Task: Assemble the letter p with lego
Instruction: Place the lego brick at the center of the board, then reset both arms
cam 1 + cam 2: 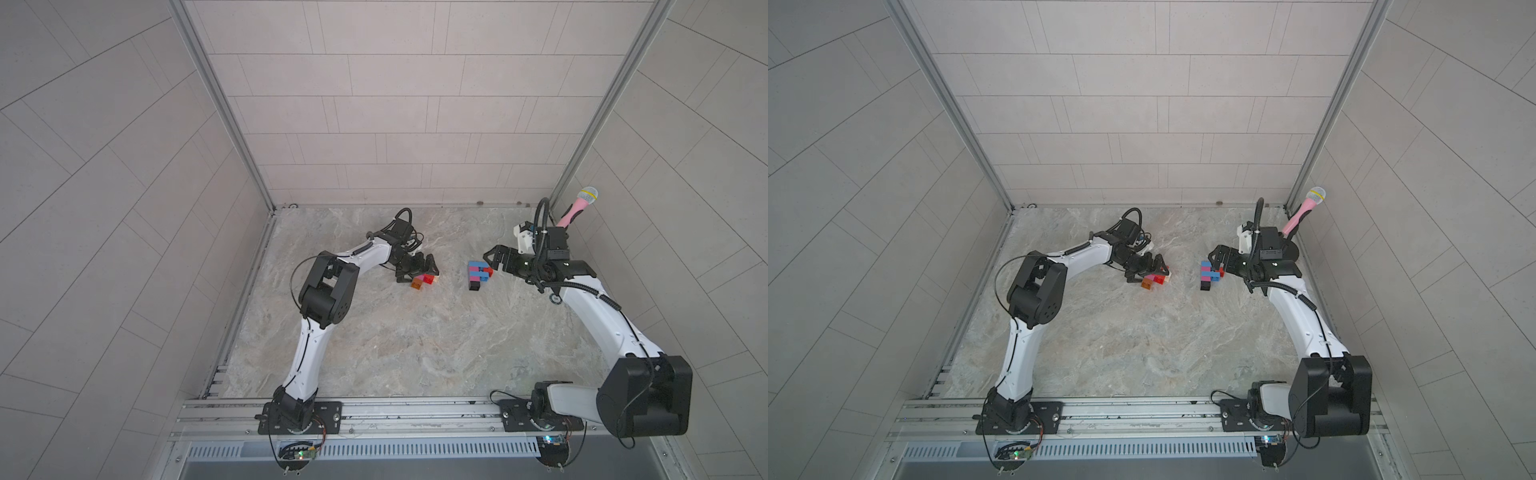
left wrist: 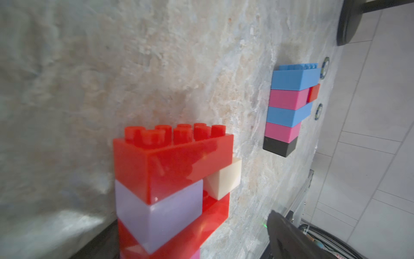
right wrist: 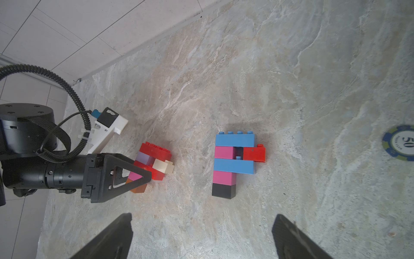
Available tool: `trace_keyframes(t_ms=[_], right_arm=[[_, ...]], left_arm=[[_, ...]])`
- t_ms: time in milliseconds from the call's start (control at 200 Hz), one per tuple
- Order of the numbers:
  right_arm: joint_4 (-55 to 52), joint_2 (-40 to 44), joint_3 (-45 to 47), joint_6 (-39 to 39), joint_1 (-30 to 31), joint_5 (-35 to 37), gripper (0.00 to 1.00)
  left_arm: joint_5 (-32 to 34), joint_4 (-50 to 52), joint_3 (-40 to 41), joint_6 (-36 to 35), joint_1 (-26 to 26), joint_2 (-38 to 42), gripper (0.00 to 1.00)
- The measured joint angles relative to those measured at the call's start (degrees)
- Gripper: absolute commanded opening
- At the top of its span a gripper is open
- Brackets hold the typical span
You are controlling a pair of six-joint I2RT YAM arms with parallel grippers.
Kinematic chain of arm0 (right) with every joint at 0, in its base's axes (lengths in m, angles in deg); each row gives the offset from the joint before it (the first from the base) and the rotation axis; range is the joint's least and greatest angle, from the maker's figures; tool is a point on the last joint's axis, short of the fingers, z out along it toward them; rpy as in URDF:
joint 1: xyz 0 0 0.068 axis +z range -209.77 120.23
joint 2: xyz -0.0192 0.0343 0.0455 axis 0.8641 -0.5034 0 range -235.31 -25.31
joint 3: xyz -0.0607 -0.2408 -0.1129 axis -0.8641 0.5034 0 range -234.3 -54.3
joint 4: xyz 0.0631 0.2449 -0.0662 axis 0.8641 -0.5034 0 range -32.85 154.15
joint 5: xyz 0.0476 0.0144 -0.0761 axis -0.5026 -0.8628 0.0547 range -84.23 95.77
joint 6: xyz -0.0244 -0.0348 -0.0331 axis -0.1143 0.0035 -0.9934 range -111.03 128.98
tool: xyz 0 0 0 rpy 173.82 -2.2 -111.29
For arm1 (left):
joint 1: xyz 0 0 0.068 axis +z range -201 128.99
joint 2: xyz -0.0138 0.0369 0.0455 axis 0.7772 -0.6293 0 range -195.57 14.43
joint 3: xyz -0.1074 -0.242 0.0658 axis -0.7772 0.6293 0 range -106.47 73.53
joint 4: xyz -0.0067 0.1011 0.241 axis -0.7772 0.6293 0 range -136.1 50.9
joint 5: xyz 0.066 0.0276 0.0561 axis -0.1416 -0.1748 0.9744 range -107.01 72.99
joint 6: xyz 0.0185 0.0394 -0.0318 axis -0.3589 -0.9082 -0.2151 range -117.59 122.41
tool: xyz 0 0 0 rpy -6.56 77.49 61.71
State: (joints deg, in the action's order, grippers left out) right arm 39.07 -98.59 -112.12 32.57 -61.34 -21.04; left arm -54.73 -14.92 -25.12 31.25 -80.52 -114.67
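A flat lego figure [image 3: 233, 161] of blue, pink, red and black bricks lies on the marble table [image 1: 395, 340]; both top views show it [image 1: 478, 274] [image 1: 1209, 274], and so does the left wrist view [image 2: 289, 107]. A second lego stack [image 2: 168, 179] of red, lilac, pink and orange-brown bricks with a cream brick on its side rests to its left [image 1: 424, 280] [image 3: 152, 161]. My left gripper [image 1: 419, 270] [image 2: 192, 242] is open, its jaws standing either side of that stack's lower end. My right gripper [image 1: 492, 257] [image 3: 202, 224] is open and empty, just right of the flat figure.
A poker chip [image 3: 401, 143] lies on the table under my right arm [image 1: 555, 299]. A pink toy microphone [image 1: 579, 205] leans in the back right corner. Tiled walls close in the table on three sides.
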Motion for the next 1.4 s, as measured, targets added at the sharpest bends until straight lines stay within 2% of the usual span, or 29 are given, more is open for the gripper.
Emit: trace_keyframes(t_ms=[220,375,670,796,936,1076,1256,1326,1401], right_arm=[[0.1,0.4,0.1,0.0,-0.1,-0.4,1.0],[0.4,0.9,0.2,0.3,-0.1,-1.3,1.0],[0.5,1.1,0.3,0.4,-0.1,-1.5,1.0],[0.5,1.6,0.7,-0.2,-0.2,0.9,1.0],[3.2,2.9,4.1,-3.1,-0.3,10.1,1.0],[13.2,5.6,14.6,-8.1,-0.4,20.7,1.0],[32.5,6.2,30.7,-12.3,-0.4,28.4,1.0],[41.6,3.9,34.8,-13.2,-0.4,29.5,1.0],[51.6,-0.5,37.5,-14.2,-0.2,30.0,1.0]], left_arm=[[9.3,5.7,-2.7,-0.9,-2.5,0.0,1.0],[13.3,7.1,-3.3,-0.8,-4.1,0.0,1.0],[15.4,7.0,-3.4,-0.3,-5.5,0.0,1.0],[16.7,4.9,-0.5,-0.4,-5.6,1.9,1.0],[23.8,0.1,10.2,-2.6,-5.2,10.4,1.0],[33.8,-9.8,23.5,-6.3,-1.8,28.3,1.0],[51.4,-36.4,45.2,-15.2,7.2,54.2,1.0],[57.2,-48.3,55.6,-20.8,9.6,59.7,1.0],[62.9,-59.9,66.0,-26.3,10.6,61.2,1.0]])
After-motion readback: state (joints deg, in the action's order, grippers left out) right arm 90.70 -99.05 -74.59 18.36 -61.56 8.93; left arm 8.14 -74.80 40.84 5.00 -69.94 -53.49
